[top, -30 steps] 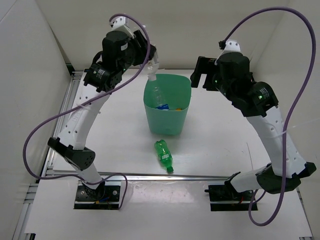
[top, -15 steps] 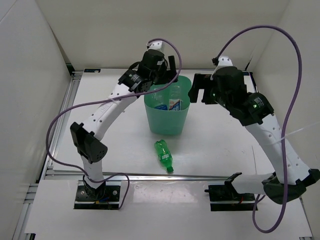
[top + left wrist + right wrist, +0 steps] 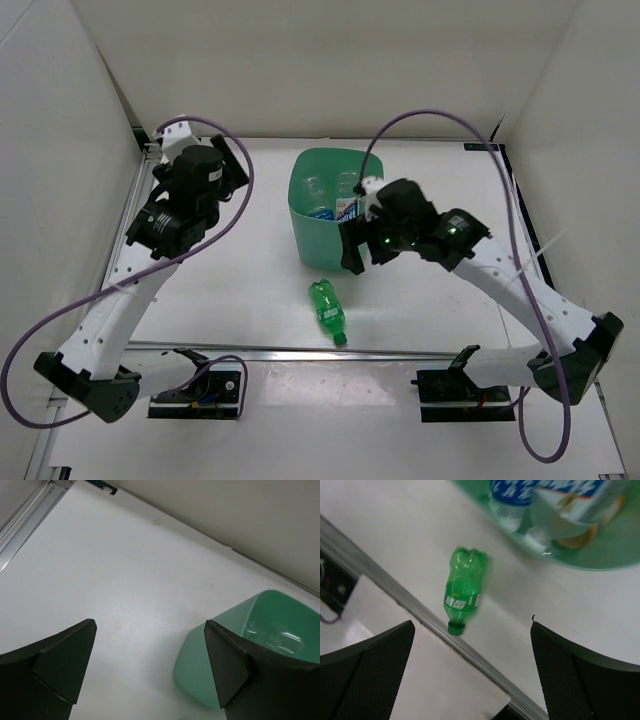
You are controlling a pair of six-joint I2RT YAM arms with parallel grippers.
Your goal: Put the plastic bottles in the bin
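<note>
A green bottle [image 3: 327, 310] lies on its side on the white table in front of the bin, its cap toward the front rail; the right wrist view shows this green bottle [image 3: 462, 592] ahead of my open fingers. The mint-green bin [image 3: 303, 236] stands mid-table with clear bottles [image 3: 320, 192] inside it, some with blue labels [image 3: 512, 492]. My right gripper [image 3: 352, 248] hangs open at the bin's front right, above and behind the green bottle, holding nothing. My left gripper [image 3: 232, 165] is open and empty, well left of the bin [image 3: 200, 670].
A metal rail [image 3: 300, 350] crosses the table's front edge just beyond the green bottle's cap. Another rail [image 3: 25, 517] runs along the left side. White walls close in the back and both sides.
My left gripper let a clear bottle go over the bin, then swung back to the left, open. My right arm came down from beside the bin's right rim to its front side.
</note>
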